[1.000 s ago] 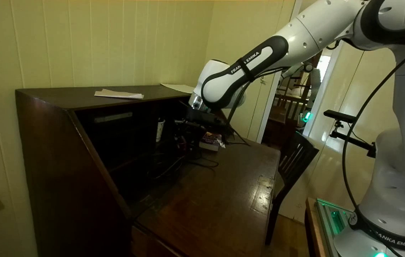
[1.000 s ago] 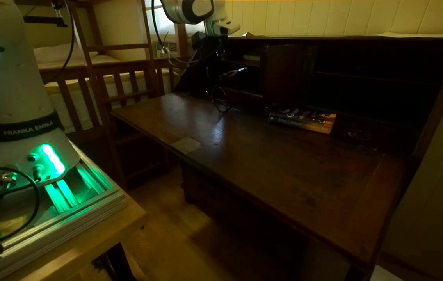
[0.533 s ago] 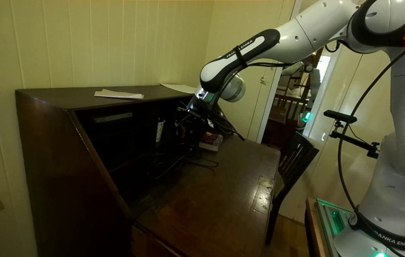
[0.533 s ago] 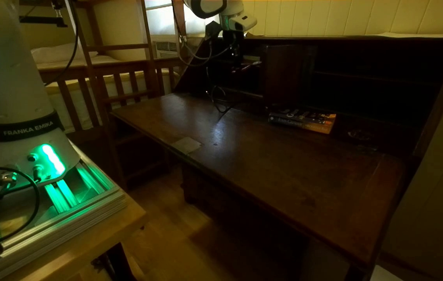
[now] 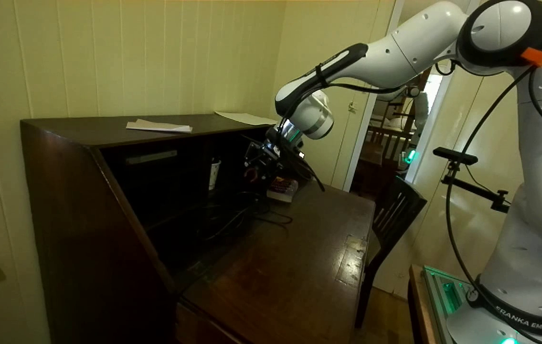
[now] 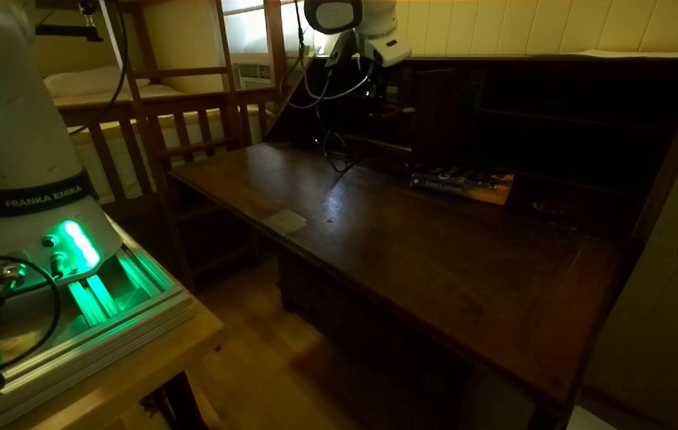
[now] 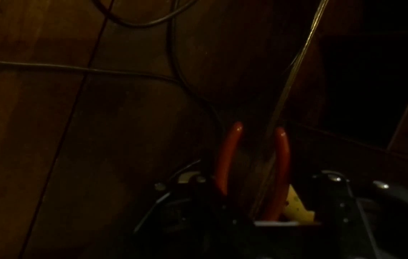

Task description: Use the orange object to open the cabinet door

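The orange object shows in the wrist view as two curved orange-red handles [image 7: 229, 154], like those of pliers. My gripper [image 7: 263, 183] has its fingers on either side of the handles and is shut on them; its pads are too dark to see. In an exterior view the gripper [image 6: 382, 98] is in front of the dark hutch, with the orange object [image 6: 387, 112] pointing towards a small dark cabinet door [image 6: 443, 119]. The door stands right of the gripper there; whether they touch is unclear. The gripper also shows in an exterior view [image 5: 257, 167].
A brown desk top [image 5: 275, 267] lies below the hutch. Books [image 6: 464, 186] lie by the hutch's foot. A light cup [image 5: 214, 174] stands on a shelf. Loose cables [image 5: 271, 220] lie on the desk. Papers [image 5: 158, 125] lie on top. A chair [image 5: 395, 215] stands beside the desk.
The arm has moved and its wrist has turned, carrying the orange object along towards the door. The door's near edge appears shifted slightly to the right in an exterior view.
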You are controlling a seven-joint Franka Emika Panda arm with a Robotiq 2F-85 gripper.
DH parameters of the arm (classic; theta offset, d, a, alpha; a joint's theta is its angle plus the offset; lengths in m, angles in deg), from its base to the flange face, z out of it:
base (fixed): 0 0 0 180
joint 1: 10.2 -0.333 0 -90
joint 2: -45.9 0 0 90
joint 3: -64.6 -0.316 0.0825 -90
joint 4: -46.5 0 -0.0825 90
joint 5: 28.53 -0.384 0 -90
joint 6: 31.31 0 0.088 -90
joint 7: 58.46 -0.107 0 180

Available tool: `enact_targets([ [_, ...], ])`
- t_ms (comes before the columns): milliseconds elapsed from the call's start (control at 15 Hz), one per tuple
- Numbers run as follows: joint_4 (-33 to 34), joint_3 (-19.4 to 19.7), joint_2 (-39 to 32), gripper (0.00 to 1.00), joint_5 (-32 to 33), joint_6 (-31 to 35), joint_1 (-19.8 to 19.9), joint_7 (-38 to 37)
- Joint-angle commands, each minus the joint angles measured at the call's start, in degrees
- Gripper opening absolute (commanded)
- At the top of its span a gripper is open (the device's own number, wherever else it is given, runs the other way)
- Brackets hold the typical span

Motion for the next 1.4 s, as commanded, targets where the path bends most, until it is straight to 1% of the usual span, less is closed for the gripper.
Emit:
enact_targets([
  [0,-3.8,2.6,1.8,0.29,-2.8,2.5,0.0,0.1],
  [133,-3.8,3.9,1.5,0.29,-3.0,3.4,0.5,0.1],
  [200,-2.6,4.4,0.7,0.29,-2.6,3.7,0.7,0.4],
  [267,-1.3,5.1,0.3,0.29,-0.8,1.8,0.5,0.3],
  [333,-1.0,5.8,0.4,0.29,0.8,1.9,-0.3,-0.7],
  [400,-1.3,6.3,0.6,0.29,2.4,1.8,-1.2,-1.9],
  [600,-5.0,5.6,3.5,0.29,6.1,2.9,-4.8,-4.2],
  [800,-9.3,5.6,6.1,0.29,10.8,7.7,-10.0,-9.7],
  [867,-10.0,5.1,6.3,0.29,12.1,10.7,-11.3,-9.9],
  [933,-9.6,3.7,6.4,0.29,11.8,11.8,-11.5,-8.0],
  [1000,-8.5,1.0,6.5,0.29,6.1,13.2,-10.4,-2.0],
  [1133,-5.7,-5.5,6.4,0.29,-4.4,15.1,-5.9,7.3],
  [1267,-1.9,-11.6,6.4,0.29,-11.9,12.7,-0.7,15.4],
  [1333,-0.5,-13.2,6.1,0.29,-16.1,11.2,0.9,19.5],
])
